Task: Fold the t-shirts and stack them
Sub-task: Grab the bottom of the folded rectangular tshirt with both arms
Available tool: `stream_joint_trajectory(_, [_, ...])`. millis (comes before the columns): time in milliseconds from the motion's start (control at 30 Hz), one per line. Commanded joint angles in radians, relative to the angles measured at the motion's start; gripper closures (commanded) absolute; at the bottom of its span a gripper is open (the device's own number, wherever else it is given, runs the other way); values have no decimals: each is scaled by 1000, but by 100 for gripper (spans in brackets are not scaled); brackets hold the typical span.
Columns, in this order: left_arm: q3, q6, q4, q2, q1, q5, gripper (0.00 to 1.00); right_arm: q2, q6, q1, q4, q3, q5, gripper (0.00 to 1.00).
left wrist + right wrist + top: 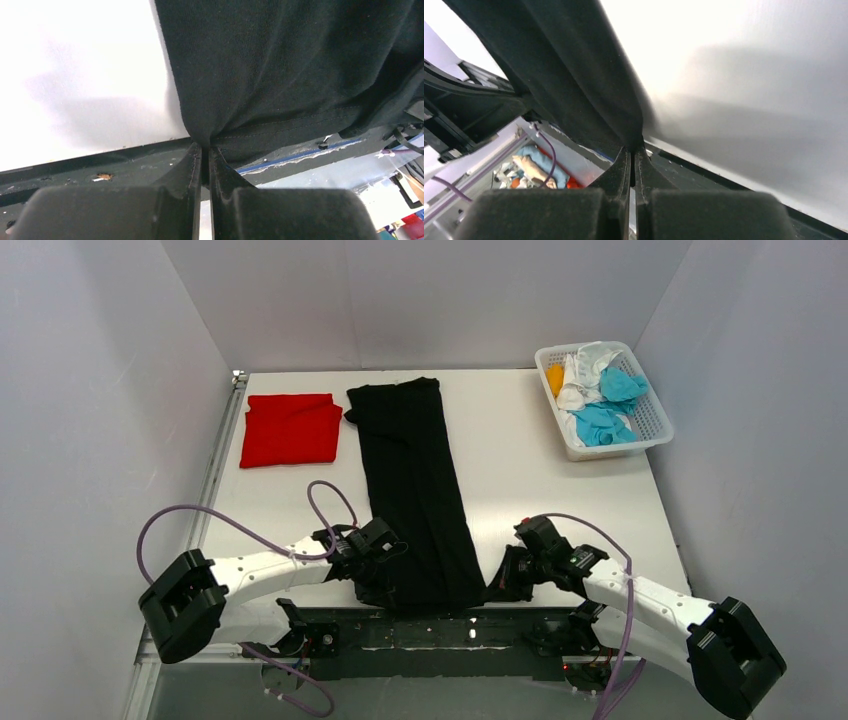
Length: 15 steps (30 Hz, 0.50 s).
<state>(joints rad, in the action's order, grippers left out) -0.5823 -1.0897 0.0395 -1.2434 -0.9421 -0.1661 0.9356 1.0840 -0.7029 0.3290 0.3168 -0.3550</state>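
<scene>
The black t-shirt point(412, 480) lies as a long narrow strip down the middle of the table, from the far edge to the near edge. My left gripper point(372, 585) is shut on its near left corner; in the left wrist view the black cloth point(280, 65) is pinched between the closed fingers. My right gripper point(497, 588) is shut on its near right corner; the right wrist view shows the black cloth point(574, 80) gathered into the closed jaws. A folded red t-shirt point(290, 429) lies flat at the far left, beside the black one.
A white lattice basket point(650, 425) at the far right holds cyan, white and orange shirts point(605, 390). The table's near edge and dark mounting rail point(440, 630) run just below both grippers. Grey walls enclose the table on three sides.
</scene>
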Motion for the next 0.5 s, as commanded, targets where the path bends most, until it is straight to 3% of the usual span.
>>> stream_joint_trajectory(0, [37,-19,-125,54,-15,-29,100,-36,104,-42,-25,-50,-80,99])
stream_joint_trajectory(200, [13,-27,-107,64,-27,-47,100,-8,77,-72,29,37,-40,99])
stream_joint_trajectory(467, [-116,49,-275,146,-20,125,100,26,-14,-75,171,264,126,99])
